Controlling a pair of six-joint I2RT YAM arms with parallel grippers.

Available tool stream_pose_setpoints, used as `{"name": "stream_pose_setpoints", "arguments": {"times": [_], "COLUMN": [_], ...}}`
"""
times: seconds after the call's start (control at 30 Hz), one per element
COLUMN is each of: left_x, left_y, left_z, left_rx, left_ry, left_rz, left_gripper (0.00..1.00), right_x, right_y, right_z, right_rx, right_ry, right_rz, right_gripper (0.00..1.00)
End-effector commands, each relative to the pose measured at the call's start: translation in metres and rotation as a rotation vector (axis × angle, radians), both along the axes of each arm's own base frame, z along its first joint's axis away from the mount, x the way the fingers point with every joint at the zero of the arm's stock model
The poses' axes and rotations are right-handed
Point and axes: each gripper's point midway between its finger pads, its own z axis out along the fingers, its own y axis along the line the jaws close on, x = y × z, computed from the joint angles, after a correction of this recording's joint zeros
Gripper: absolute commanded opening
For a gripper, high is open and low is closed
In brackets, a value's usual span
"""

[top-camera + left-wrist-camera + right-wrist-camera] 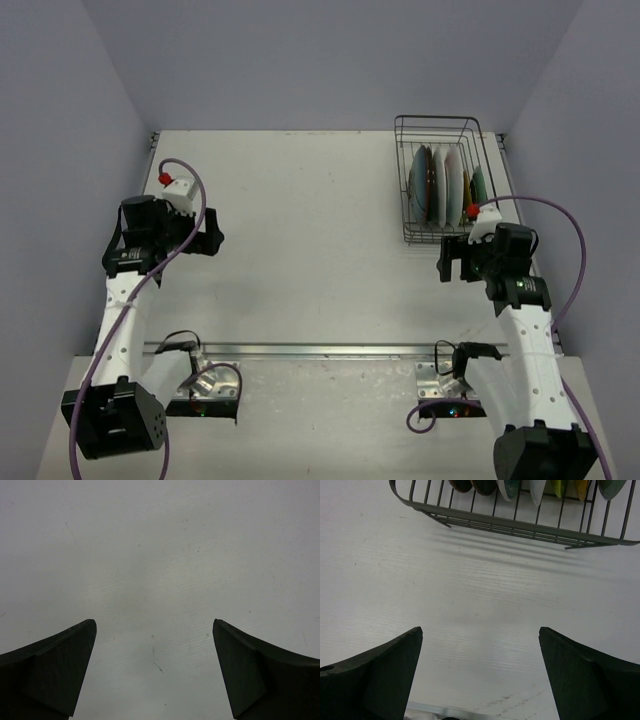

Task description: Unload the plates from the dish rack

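The dark wire dish rack (402,176) stands at the far right of the table. Several plates (428,186) stand on edge in it, side by side, teal, red, pale pink, green and yellow. In the right wrist view the rack's near wall (520,527) crosses the top, with the plates' lower edges (510,487) behind the wires. My right gripper (455,262) is open and empty, just in front of the rack (480,632). My left gripper (205,238) is open and empty over bare table at the left (154,625).
A metal rail (320,350) runs across the table near the arm bases. Grey walls enclose the table on three sides. The rack sits close to the right wall and the back edge.
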Motion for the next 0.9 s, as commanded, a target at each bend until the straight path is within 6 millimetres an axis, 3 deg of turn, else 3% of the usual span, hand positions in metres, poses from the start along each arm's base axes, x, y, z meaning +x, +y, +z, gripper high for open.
{"name": "stream_pose_setpoints", "arguments": {"times": [0.0, 0.2, 0.33, 0.4, 0.47, 0.53, 0.67, 0.87], "left_x": [0.007, 0.014, 0.018, 0.019, 0.02, 0.022, 0.025, 0.027], "left_y": [0.0, -0.001, -0.009, -0.021, -0.024, -0.035, -0.041, -0.052], "left_z": [0.028, 0.07, 0.1, 0.106, 0.113, 0.12, 0.127, 0.121], "left_rx": [0.028, 0.057, 0.064, 0.067, 0.094, 0.118, 0.114, 0.059], "left_ry": [-0.102, -0.187, -0.236, -0.245, -0.259, -0.275, -0.284, -0.261], "left_rz": [-0.016, -0.02, -0.04, -0.07, -0.064, -0.081, -0.083, -0.11], "left_gripper": [1.0, 1.0, 1.0, 0.99, 0.99, 0.99, 1.0, 1.0], "right_x": [0.029, 0.061, 0.091, 0.108, 0.121, 0.134, 0.154, 0.173], "right_y": [-0.005, -0.011, -0.017, -0.022, -0.03, -0.038, -0.055, -0.075], "right_z": [0.058, 0.117, 0.136, 0.13, 0.14, 0.143, 0.142, 0.13], "right_rx": [-0.021, -0.035, -0.049, -0.067, -0.082, -0.066, -0.041, -0.011], "right_ry": [-0.123, -0.163, -0.128, -0.07, -0.073, -0.043, 0.005, 0.067], "right_rz": [-0.005, -0.01, 0.0, 0.014, 0.022, 0.028, 0.043, 0.042], "right_gripper": [0.99, 0.95, 0.8, 0.71, 0.53, 0.44, 0.42, 0.35]}}
